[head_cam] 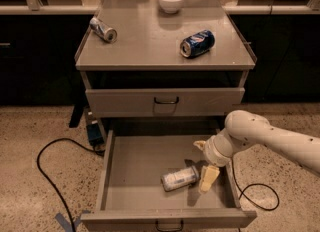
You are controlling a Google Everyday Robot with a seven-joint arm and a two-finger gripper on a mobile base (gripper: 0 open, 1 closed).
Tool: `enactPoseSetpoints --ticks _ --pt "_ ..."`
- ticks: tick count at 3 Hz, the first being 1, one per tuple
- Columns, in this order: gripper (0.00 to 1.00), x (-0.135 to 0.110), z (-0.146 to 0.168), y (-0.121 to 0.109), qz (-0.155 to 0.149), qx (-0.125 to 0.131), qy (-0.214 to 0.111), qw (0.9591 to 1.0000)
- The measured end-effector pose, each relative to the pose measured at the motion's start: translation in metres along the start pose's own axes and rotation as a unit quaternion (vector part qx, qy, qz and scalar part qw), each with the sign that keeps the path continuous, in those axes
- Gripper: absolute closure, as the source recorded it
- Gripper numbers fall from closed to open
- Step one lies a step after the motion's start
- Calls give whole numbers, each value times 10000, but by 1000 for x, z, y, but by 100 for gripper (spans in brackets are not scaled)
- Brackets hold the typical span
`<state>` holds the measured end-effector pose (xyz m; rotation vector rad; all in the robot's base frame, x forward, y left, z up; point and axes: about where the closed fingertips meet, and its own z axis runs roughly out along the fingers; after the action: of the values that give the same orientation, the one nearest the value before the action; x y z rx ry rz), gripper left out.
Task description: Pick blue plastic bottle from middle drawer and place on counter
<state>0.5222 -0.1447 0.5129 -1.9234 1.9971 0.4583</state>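
Note:
The blue plastic bottle point(179, 178) lies on its side in the open middle drawer point(125, 166), right of centre, white cap pointing right. My gripper point(204, 162) is low inside the drawer, just right of the cap. It is open and holds nothing, one cream finger point(209, 178) beside the cap and the other farther back. The white arm comes in from the right over the drawer's right wall. The counter point(150, 41) is the grey cabinet top above.
On the counter lie a dark blue soda can point(197, 43), a silver can point(103, 29) and a white bowl point(171, 1). The top drawer point(165, 101) is shut. Black cables point(50, 176) run on the floor on both sides.

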Motion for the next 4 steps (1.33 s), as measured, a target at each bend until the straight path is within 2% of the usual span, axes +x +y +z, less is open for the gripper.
enactPoseSetpoints --ticks 1,2,3,4 --pt "0 0 0 0 0 0 0 10000" --pt "0 3 17 3 -12 -212 -74 9997" --pt "0 -2 52 7 -203 -660 -245 9973" --pt "0 -8 84 8 -382 -1026 -458 9929"
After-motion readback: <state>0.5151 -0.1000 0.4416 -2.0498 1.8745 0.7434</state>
